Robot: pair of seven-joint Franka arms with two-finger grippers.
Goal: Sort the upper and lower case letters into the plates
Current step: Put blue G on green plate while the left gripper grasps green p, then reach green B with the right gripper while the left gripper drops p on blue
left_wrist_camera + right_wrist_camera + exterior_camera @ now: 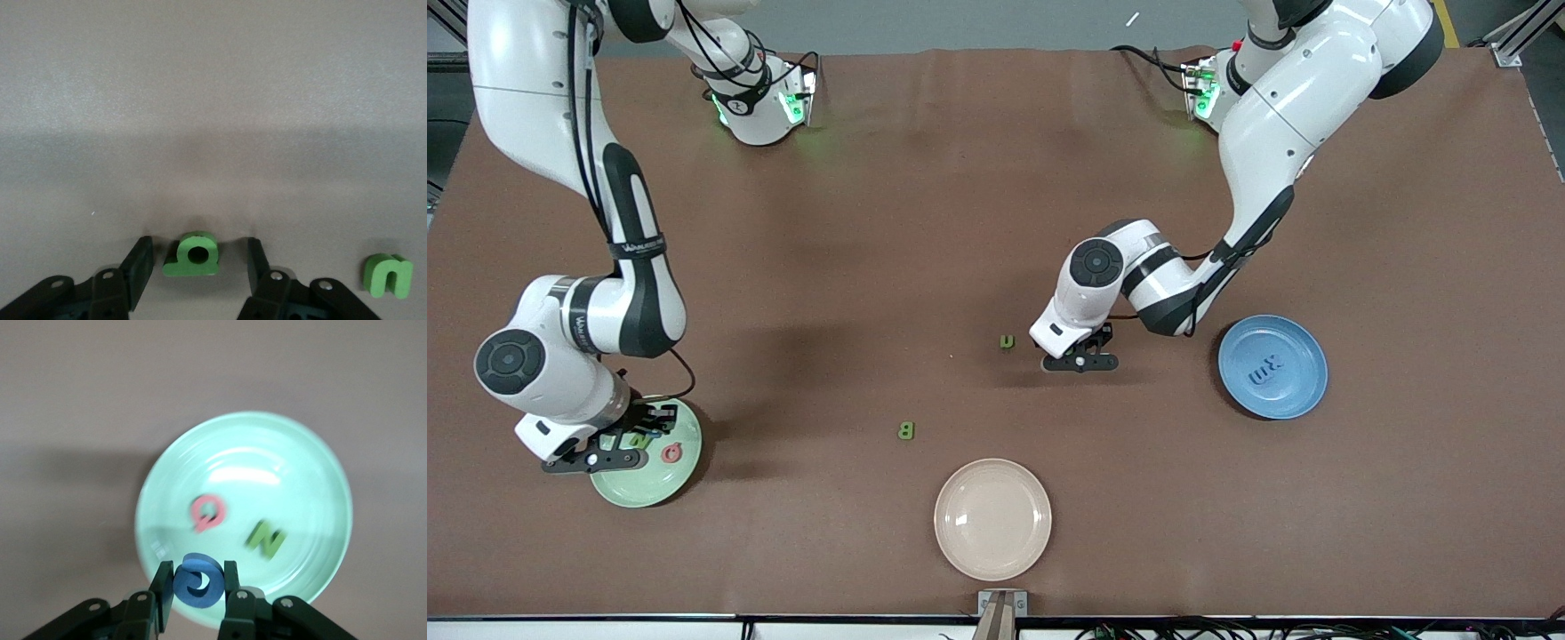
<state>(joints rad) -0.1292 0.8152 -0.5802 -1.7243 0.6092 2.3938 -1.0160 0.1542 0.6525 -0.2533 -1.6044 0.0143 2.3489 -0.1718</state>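
My right gripper is shut on a blue letter and holds it over the rim of the pale green plate, which holds a pink Q and a green N. In the front view this gripper is over that plate. My left gripper is open, low at the table, one finger on each side of a small green letter with a round hole, not touching it. A green n lies beside it. A green B lies nearer the camera. The blue plate holds blue letters.
A cream-beige plate sits near the table's front edge, nearer the camera than the green B. My left gripper is between the green n and the blue plate. The table is brown cloth.
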